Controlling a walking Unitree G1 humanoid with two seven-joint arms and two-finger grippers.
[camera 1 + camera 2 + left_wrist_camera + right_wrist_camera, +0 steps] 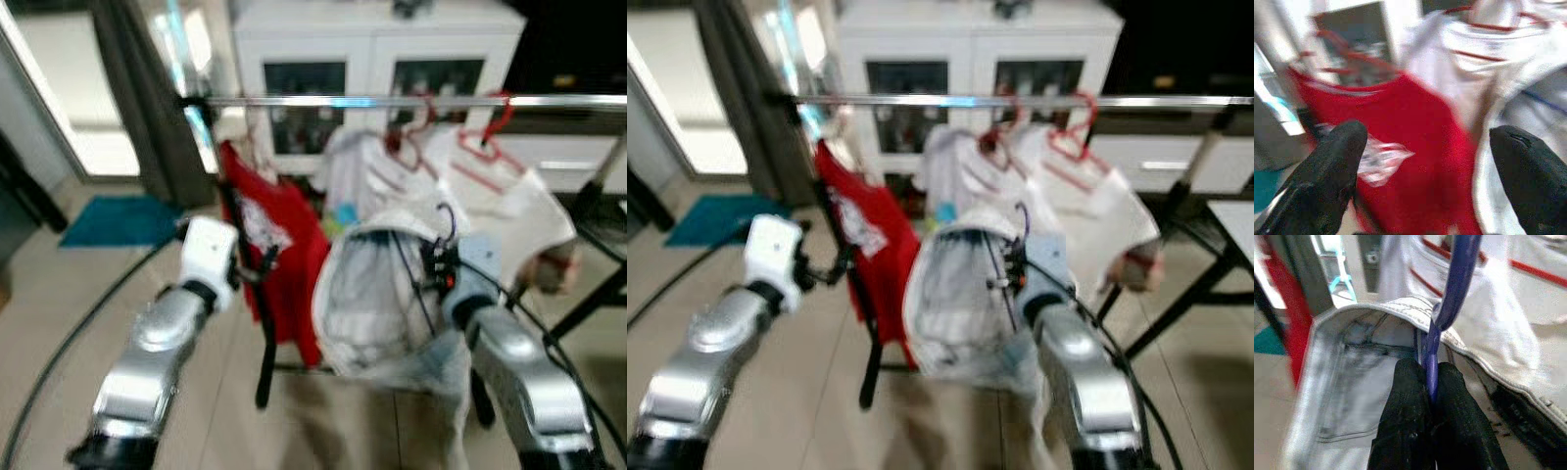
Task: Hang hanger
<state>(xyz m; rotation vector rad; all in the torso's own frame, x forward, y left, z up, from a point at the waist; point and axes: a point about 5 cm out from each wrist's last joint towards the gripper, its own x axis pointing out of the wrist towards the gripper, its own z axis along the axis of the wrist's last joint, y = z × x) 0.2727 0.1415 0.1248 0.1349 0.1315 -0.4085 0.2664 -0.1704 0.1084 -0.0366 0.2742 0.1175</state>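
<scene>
the right gripper (1431, 377) is pinching the blue hanger (1447, 308) carrying a white garment (367, 294) at centre frame. the left gripper (1425, 161) is hovering spread before the red shirt (279, 245). behind, the rail (392, 101) is crossing the upper frame.

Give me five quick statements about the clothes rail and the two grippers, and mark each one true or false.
1. The right gripper is shut on the blue hanger. True.
2. The blue hanger's hook is already over the metal rail. False: it is below the rail, held in front of the hung clothes.
3. The left gripper is clamped on the red shirt. False: it is open, facing the shirt with nothing between its fingers.
4. The blue hanger carries a pale grey garment. True.
5. The white garments on the rail hang from green hangers. False: their hangers are red.
</scene>
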